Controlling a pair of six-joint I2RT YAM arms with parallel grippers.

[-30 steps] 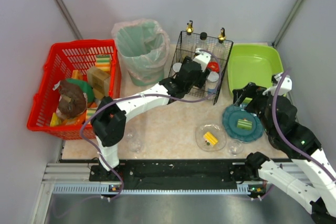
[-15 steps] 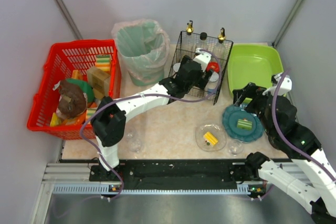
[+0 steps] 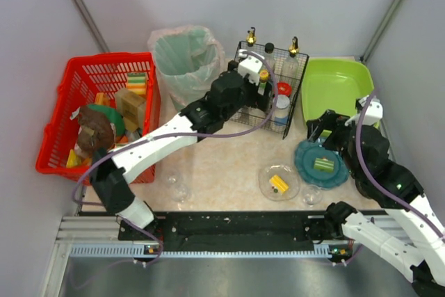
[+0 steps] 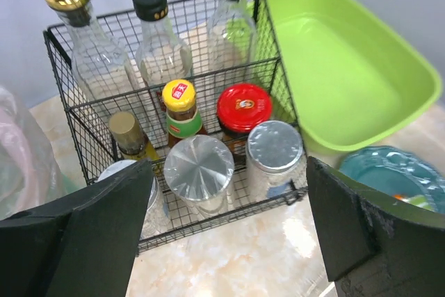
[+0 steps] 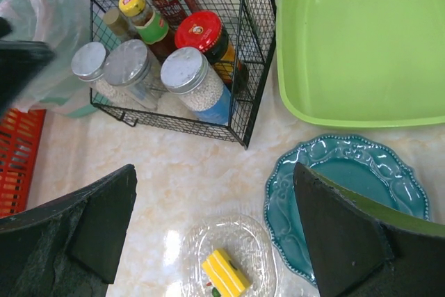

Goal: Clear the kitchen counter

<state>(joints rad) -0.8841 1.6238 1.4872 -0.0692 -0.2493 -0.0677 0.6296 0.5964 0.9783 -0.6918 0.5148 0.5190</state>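
The marbled beige tabletop (image 3: 222, 165) spreads under both arms. It carries a black wire rack (image 5: 254, 60) of jars and bottles, a green basin (image 5: 361, 46), a teal plate (image 5: 334, 172) and a glass dish (image 5: 243, 241) holding what looks like a small yellow block (image 5: 224, 274). The left end effector (image 4: 226, 199) hovers over the rack's front jars, fingers wide apart and empty. The right end effector (image 5: 212, 193) hangs above the tabletop near the plate, fingers apart, gripping nothing.

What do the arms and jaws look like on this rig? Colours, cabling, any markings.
Left arm and right arm have white link shells with black joint housings. A thin purple cable loops loosely along each arm. The jaws are broad matte-black wedges with a slightly rough surface. No readable markings show on either arm.
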